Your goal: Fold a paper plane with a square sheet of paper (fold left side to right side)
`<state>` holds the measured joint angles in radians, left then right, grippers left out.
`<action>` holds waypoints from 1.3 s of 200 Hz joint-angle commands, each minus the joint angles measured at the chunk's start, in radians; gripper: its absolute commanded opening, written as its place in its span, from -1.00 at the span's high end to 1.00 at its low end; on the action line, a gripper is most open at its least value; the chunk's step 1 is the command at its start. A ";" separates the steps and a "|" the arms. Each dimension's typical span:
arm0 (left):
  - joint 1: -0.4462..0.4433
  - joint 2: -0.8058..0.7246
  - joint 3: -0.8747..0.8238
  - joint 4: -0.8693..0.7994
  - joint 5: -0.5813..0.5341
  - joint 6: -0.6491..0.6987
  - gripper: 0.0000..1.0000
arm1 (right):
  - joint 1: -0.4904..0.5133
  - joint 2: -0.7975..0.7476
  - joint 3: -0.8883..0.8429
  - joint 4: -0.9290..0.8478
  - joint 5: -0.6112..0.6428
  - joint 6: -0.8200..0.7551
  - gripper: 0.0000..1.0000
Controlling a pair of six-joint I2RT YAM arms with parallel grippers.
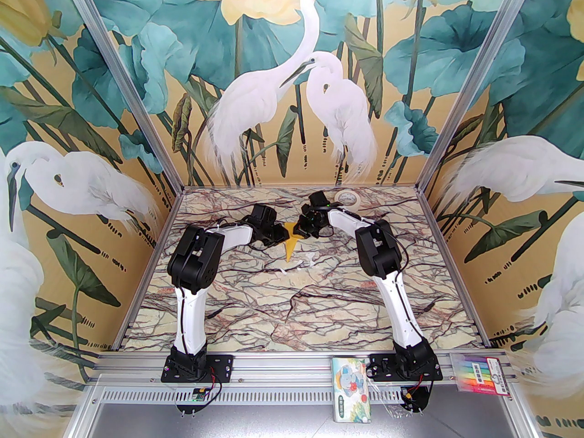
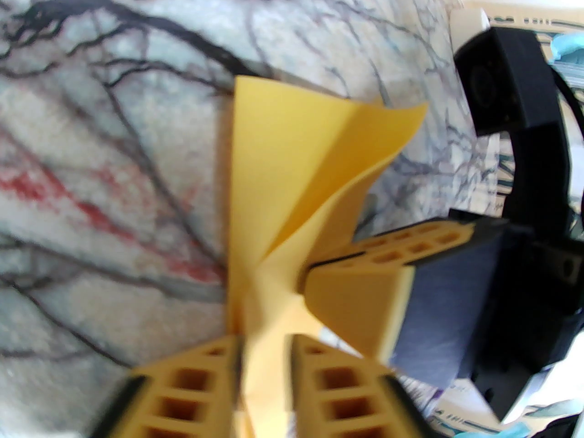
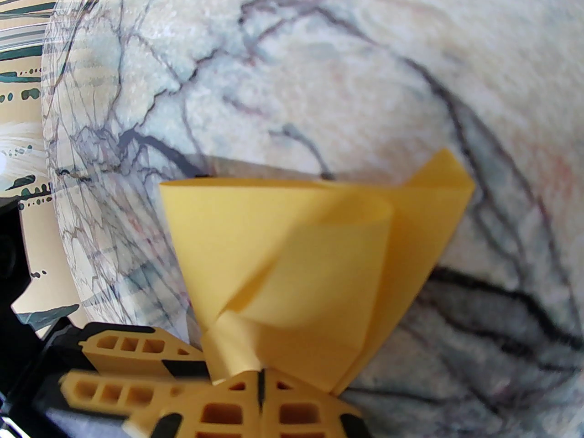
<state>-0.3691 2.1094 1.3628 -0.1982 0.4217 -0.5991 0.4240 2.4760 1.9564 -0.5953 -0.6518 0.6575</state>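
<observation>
The square sheet of paper, folded into a narrow pointed yellow paper plane (image 1: 290, 247), hangs over the middle back of the marble table (image 1: 292, 308), its tip pointing toward me. In the left wrist view its flaps (image 2: 292, 162) spread apart above the pinched end. My right gripper (image 3: 261, 377) is shut on that pinched end (image 3: 232, 340), seen from the left wrist too (image 2: 319, 267). My left gripper (image 2: 264, 340) stands open, its jaws a little apart, with the paper loose between them. Its fingers (image 3: 123, 345) show beside the paper in the right wrist view.
A cream tape roll (image 1: 345, 197) lies at the back right of the table. Small white marks (image 1: 302, 263) sit just in front of the paper. A tissue pack (image 1: 352, 388) and a marker pack (image 1: 483, 374) rest on the front rail. Both elbows stand high on either side.
</observation>
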 commanded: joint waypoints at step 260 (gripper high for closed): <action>-0.072 -0.086 -0.295 0.120 0.082 -0.153 1.00 | -0.006 0.056 0.011 -0.076 0.066 -0.002 1.00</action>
<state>-0.4416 2.0464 1.1515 0.0059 0.5037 -0.7601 0.4244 2.4794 1.9636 -0.6178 -0.6537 0.6575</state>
